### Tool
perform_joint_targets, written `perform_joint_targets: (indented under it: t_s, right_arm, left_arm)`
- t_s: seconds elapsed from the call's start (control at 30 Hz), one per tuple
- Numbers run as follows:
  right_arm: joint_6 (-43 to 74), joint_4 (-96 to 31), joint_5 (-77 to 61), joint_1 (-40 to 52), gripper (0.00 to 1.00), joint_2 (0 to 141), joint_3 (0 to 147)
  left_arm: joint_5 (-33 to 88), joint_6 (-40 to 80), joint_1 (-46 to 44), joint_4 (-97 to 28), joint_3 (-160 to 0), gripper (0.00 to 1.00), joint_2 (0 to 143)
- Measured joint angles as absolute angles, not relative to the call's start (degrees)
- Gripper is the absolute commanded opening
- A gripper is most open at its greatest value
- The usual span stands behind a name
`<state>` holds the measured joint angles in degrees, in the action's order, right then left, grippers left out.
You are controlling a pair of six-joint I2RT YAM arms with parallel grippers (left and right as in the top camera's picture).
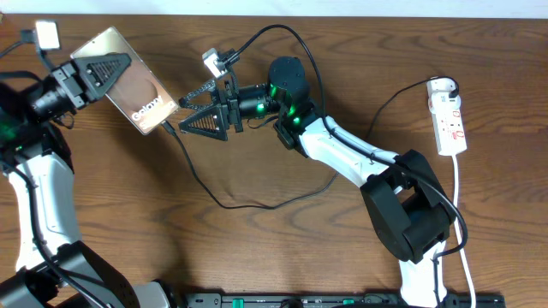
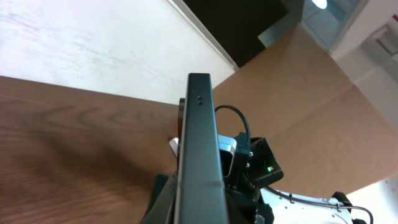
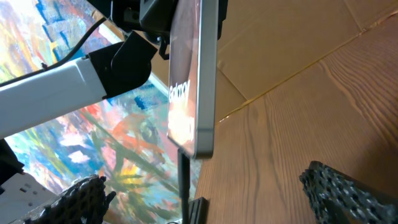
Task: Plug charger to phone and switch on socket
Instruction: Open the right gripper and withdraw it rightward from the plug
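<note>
While the left gripper clamps the phone at the far left overhead, we see the right gripper spread wide beside the charger end; the socket lies far right. Our left wrist shows the phone edge-on. From the right wrist, we judge the charger, if only half seated, could pull out when its slack tugs.

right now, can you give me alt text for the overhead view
The left pincer holds the phone at the upper left of a wooden table, while the right pincer stands open beside its lower end, where the black charger cable meets it. The white socket strip lies at the far right.
</note>
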<state>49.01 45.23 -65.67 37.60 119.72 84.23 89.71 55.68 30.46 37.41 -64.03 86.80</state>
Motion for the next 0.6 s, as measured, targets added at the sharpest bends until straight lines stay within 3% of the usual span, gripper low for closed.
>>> perform_joint_targets:
  t_s: [0.6]
  right_arm:
    - [45.1,29.6,-63.4,31.8,0.99,119.6,84.4]
  left_arm:
    - [89.7,55.7,31.2,36.4,-64.0,0.08,86.8]
